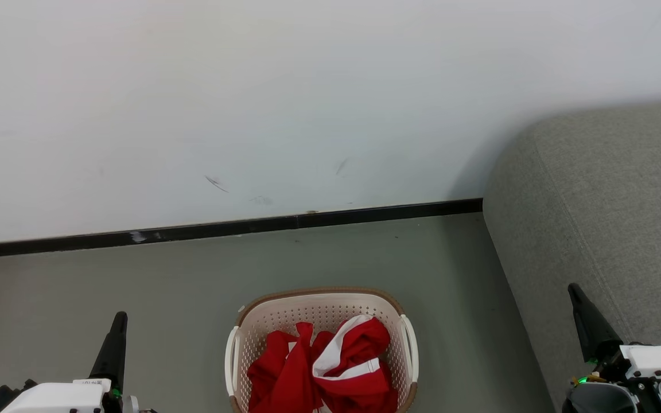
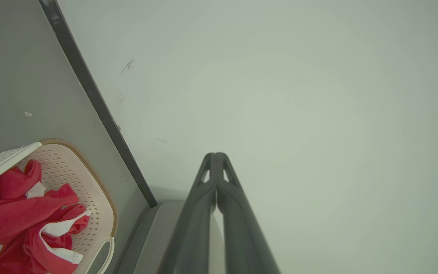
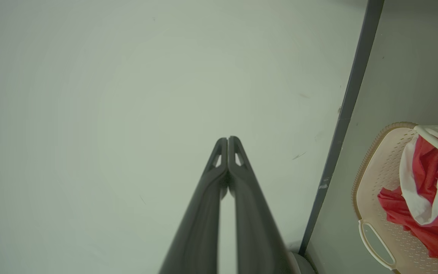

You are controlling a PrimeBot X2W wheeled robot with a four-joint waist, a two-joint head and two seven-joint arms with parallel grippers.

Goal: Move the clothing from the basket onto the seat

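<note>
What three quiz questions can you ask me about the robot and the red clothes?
1. True or false: the clothing lies in the basket.
2. In the head view, the seat is: A left of the basket, B right of it, C under it.
3. Fill in: the left gripper and the right gripper are both ____, with nothing in them.
Key: 1 true; 2 B; 3 shut.
</note>
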